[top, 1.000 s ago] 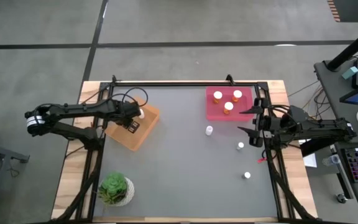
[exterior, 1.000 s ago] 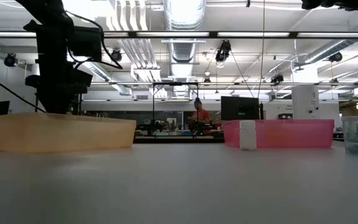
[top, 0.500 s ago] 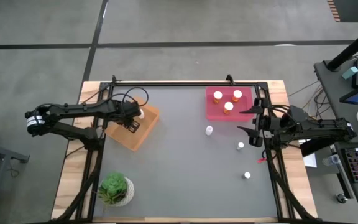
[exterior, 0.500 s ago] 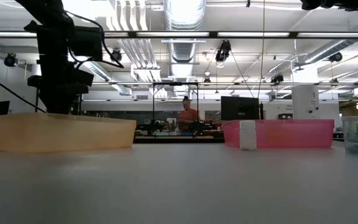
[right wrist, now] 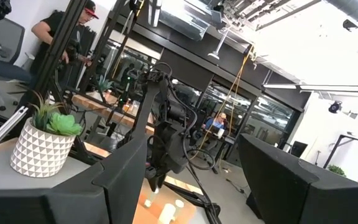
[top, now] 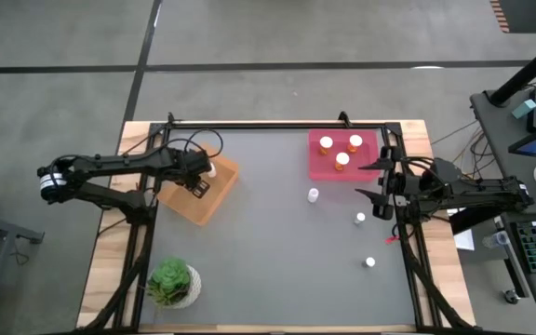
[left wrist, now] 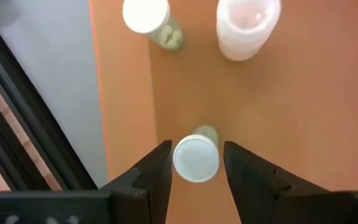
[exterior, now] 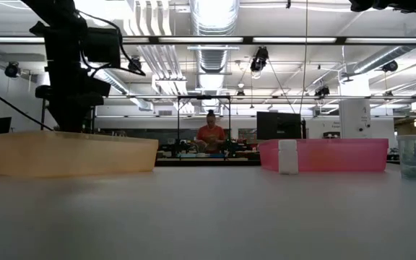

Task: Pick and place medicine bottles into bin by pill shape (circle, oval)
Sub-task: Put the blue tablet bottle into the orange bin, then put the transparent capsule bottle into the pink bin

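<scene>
My left gripper (top: 196, 181) hangs over the orange bin (top: 214, 200), pointing down. It is open, with a finger on either side of a white-capped bottle (left wrist: 196, 159) that stands upright on the bin floor; a thin gap shows on each side. Two more bottles (left wrist: 145, 15) (left wrist: 247, 25) stand in the same bin. The pink bin (top: 322, 167) holds three orange bottles with white caps (top: 341, 158). Loose bottles stand on the mat (top: 313, 194) (top: 359, 218) (top: 369, 262). My right gripper (top: 380, 181) waits open and empty at the table's right edge.
A potted green plant (top: 172, 282) stands at the near left. In the low view a white bottle (exterior: 288, 157) stands before the pink bin (exterior: 338, 154) and a clear one (exterior: 409, 157) to its right. The table's black frame rails (top: 277, 124) run along its edges.
</scene>
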Action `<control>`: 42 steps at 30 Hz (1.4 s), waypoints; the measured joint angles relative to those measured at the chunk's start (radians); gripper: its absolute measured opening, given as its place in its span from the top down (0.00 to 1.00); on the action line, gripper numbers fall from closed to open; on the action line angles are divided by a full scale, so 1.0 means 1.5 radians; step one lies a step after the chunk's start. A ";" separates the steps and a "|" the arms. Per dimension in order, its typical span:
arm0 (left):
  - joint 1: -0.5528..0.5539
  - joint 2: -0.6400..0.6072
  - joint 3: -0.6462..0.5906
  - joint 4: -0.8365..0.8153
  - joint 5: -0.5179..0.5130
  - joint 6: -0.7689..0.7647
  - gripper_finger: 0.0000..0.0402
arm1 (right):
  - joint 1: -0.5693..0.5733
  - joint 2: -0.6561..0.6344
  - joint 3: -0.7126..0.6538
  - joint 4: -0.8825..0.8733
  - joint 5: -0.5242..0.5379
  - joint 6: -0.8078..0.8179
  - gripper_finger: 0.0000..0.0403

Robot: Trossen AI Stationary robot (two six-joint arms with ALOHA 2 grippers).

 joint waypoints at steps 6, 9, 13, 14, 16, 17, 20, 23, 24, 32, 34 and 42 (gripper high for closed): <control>0.000 0.000 0.045 -0.032 0.000 0.016 0.68 | 0.000 0.000 0.000 0.000 0.001 0.000 0.39; -0.002 0.000 0.091 -0.047 0.003 0.016 0.68 | 0.000 0.000 0.000 0.000 0.003 0.000 0.39; -0.019 0.000 0.153 -0.015 0.005 0.051 0.68 | 0.000 0.000 0.000 0.001 0.038 0.001 0.39; -0.026 0.000 0.166 0.006 0.005 0.071 0.68 | 0.000 0.000 0.000 0.001 0.043 0.002 0.39; -0.043 -0.001 0.179 0.073 0.005 0.120 0.68 | 0.000 0.000 0.000 0.001 0.052 0.009 0.39; -0.053 -0.001 0.181 0.115 0.006 0.149 0.68 | 0.000 0.000 0.000 0.002 0.053 0.012 0.39; -0.084 0.000 0.181 0.234 0.018 0.247 0.68 | 0.000 0.000 0.000 0.003 0.053 0.019 0.39; -0.115 0.005 0.172 0.337 0.027 0.330 0.68 | 0.000 0.001 0.000 0.003 0.053 0.034 0.39; -0.124 0.006 0.166 0.365 0.029 0.352 0.68 | 0.000 0.001 0.000 0.003 0.053 0.044 0.39; -0.151 0.009 0.109 0.563 0.040 0.539 0.68 | 0.000 0.005 0.000 -0.039 0.055 0.202 0.39; -0.151 0.009 0.092 0.622 0.043 0.580 0.68 | 0.000 0.010 0.000 -0.051 0.069 0.258 0.39; -0.151 0.010 0.035 0.786 0.044 0.662 0.68 | 0.000 0.072 0.029 -0.078 0.142 0.478 0.39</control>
